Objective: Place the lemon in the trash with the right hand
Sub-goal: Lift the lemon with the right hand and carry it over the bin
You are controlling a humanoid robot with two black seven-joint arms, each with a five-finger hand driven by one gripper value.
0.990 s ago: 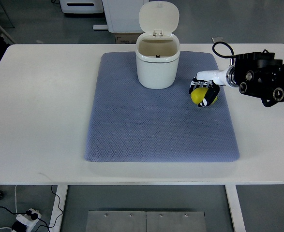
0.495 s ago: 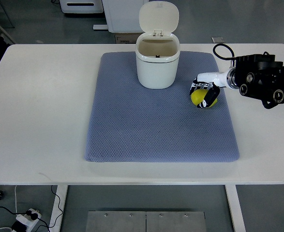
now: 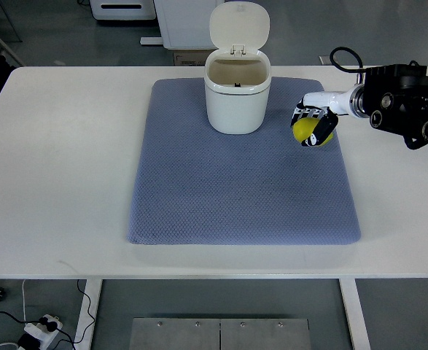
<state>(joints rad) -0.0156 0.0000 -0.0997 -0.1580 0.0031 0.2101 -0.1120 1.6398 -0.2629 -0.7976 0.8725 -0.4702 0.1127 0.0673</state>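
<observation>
A yellow lemon [image 3: 305, 131] is wrapped in the fingers of my right hand [image 3: 313, 125], which comes in from the right edge on a black arm [image 3: 405, 111]. Hand and lemon hang over the right part of the blue-grey mat [image 3: 243, 189], just right of the white trash bin [image 3: 236, 91]. The bin stands at the mat's far edge with its lid [image 3: 240, 26] flipped up and its inside showing. My left arm does not show.
The mat lies on a white table [image 3: 60, 160]. A black cable [image 3: 342, 58] loops off the right arm near the table's far edge. Beyond the table stand white cabinets and a cardboard box on the floor.
My right hand has lifted the lemon and carried it slightly up the picture and to the right; the arm has drawn back with it.
</observation>
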